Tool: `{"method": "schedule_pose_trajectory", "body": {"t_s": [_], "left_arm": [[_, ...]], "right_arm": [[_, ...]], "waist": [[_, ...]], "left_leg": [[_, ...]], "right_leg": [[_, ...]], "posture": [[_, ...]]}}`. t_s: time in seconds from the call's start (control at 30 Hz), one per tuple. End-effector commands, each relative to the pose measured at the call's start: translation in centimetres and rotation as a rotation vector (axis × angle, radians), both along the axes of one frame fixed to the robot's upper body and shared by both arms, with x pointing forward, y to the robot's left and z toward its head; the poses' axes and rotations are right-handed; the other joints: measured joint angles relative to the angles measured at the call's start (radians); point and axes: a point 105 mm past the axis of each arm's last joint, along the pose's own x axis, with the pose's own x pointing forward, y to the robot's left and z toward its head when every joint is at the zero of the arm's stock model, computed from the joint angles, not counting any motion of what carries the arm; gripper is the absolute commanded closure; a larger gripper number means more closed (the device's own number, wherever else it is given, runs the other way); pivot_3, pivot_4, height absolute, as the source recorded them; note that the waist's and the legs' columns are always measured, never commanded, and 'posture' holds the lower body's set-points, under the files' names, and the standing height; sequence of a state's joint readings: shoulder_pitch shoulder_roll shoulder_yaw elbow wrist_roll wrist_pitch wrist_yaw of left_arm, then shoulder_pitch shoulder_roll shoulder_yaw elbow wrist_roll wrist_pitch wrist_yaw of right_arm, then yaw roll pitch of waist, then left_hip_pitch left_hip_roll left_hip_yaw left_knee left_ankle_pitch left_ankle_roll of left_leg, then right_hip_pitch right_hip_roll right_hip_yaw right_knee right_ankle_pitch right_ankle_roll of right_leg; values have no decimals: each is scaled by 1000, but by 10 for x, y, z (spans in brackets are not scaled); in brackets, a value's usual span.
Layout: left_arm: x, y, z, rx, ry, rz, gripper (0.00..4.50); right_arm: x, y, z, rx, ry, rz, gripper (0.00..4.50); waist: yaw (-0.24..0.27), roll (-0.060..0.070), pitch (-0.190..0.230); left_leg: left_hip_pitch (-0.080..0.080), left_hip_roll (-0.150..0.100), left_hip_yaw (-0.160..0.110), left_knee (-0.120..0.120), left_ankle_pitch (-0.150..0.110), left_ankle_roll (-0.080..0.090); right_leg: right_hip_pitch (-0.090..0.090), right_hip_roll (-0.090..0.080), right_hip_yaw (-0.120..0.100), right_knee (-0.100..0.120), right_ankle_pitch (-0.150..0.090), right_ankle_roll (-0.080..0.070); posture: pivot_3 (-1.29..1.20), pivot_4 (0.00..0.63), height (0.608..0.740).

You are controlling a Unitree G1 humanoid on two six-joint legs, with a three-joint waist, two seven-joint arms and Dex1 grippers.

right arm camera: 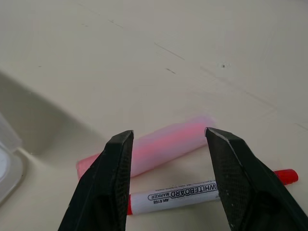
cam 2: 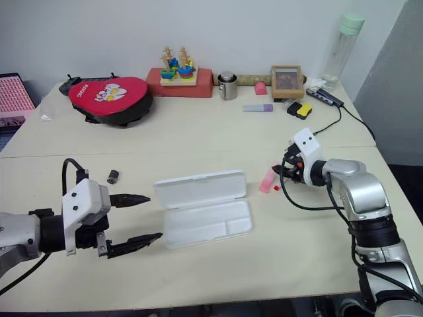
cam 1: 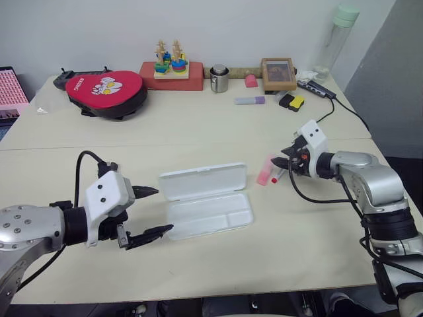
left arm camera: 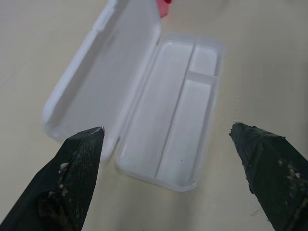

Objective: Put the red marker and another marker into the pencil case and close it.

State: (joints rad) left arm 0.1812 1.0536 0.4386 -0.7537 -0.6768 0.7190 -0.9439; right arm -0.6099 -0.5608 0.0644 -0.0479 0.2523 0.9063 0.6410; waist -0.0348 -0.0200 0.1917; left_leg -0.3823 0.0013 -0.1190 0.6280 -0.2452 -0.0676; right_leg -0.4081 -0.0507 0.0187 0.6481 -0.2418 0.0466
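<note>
The white pencil case (cam 1: 213, 215) lies open in the middle of the table, its lid (cam 1: 201, 181) standing up at a slant and its divided tray (left arm camera: 185, 108) bare. To its right lie the all-pink marker (cam 1: 265, 170) and, close beside it, the slim red marker (cam 1: 277, 176) with its red cap (right arm camera: 287, 176). My right gripper (right arm camera: 168, 137) hovers open just over both, its fingers (right arm camera: 113, 178) straddling the pink marker (right arm camera: 163, 147) without gripping it. My left gripper (cam 1: 164, 210) is wide open at the case's left end, holding nothing.
Along the back of the table sit a red pouch (cam 1: 106, 92), a stacking toy on a red box (cam 1: 170, 69), a metal cup (cam 1: 219, 79), a purple marker (cam 1: 250, 100), a picture frame (cam 1: 278, 72) and a tall bottle (cam 1: 337, 39). A small dark cap-like item (cam 2: 113, 176) lies left of the case.
</note>
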Motion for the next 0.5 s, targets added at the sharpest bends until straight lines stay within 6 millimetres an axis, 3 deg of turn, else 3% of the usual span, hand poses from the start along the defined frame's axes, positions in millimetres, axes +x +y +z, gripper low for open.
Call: {"method": "schedule_pose_trajectory", "body": {"t_s": [0.03,0.5], "left_arm": [[-2,-9,1,38,-33,-54,0],[-2,-12,-12,32,-19,-50,0]], "right_arm": [[6,-6,9,-2,-41,-110,2048],[15,-24,-9,-72,-19,-281,2048]], "waist": [[0,0,0],[0,0,0]], "left_leg": [[0,0,0,0,0,0],[0,0,0,0,0,0]], "right_leg": [[0,0,0,0,0,0],[0,0,1,0,-1,2]], "posture": [[0,150,740],[0,150,740]]}}
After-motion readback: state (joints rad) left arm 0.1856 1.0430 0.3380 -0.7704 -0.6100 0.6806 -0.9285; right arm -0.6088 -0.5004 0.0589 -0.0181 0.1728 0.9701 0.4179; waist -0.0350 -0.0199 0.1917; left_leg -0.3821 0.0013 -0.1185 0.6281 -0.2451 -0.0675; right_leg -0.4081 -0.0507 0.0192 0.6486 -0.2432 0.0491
